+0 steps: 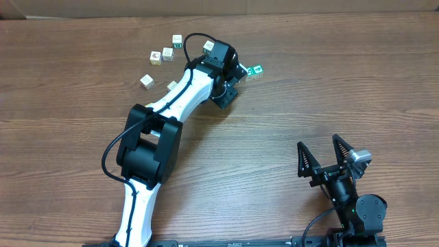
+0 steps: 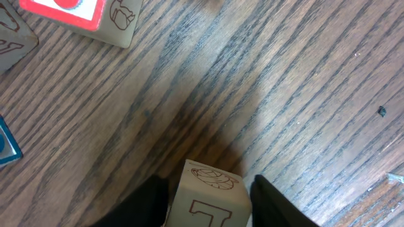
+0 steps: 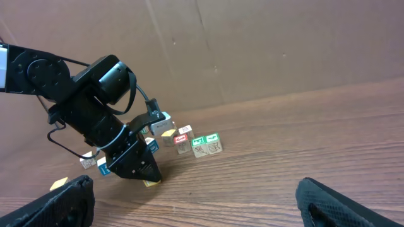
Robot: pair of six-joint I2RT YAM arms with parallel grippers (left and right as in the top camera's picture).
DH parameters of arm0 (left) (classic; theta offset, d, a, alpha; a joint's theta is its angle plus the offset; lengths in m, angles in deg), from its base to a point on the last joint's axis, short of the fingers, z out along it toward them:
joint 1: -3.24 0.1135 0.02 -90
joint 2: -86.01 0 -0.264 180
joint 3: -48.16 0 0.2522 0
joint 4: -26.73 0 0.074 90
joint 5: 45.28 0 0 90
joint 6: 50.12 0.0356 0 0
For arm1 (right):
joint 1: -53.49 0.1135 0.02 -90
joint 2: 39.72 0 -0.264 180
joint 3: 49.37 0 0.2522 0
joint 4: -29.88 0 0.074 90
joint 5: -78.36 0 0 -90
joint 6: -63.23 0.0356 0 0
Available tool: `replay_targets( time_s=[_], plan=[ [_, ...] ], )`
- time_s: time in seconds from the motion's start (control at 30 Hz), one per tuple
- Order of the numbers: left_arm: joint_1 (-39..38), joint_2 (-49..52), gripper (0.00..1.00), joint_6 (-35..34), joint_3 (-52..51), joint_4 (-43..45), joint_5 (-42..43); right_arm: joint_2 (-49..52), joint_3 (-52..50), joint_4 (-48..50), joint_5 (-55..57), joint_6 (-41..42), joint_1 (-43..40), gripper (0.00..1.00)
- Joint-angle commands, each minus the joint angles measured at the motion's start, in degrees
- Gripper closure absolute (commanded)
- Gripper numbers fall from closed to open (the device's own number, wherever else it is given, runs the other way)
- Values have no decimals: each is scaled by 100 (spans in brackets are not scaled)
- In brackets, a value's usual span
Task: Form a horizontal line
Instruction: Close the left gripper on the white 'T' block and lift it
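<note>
- Left gripper [image 2: 210,213]: jaws closing on a whitish picture cube [image 2: 211,189], close over the table [image 2: 303,94].
- Right gripper [image 1: 318,144]: jaws spread wide, empty.

No complete word, brand or number is legible in any view.

Left wrist view, bottom centre: the bottom cube [image 2: 208,205] carries a brown outline character on its front face. The frame edge cuts it off. It resembles an L, but this cannot be confirmed.

Left wrist view, upper left: the red-bordered cube [image 2: 95,16] and the edge cube [image 2: 9,41] show only partial outline marks, unreadable.

Overhead view, upper centre: the 2 green cubes [image 1: 255,71] bear white marks too small to read.
</note>
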Motion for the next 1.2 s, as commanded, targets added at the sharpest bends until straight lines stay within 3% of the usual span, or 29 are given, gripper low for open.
replay_targets(
  time_s=[0.0,0.7,0.8,1.03,1.17],
  plan=[
    [28,79,64,-81,103,24,-55,-24,-59,33,-26,-20,17,0],
    [26,76,90,-807,227,-129,-63,-24,-59,33,-26,-20,17,0],
    [2,70,96,-907,503,-470,-70,-24,-59,33,-26,-20,17,0],
    [-17,66,96,-1285,1692,-1626,-101,-24,-59,33,-26,-20,15,0],
    [26,-39,95,-1617,2312,-2282,-540,-24,-59,35,-26,-20,17,0]
  ],
)
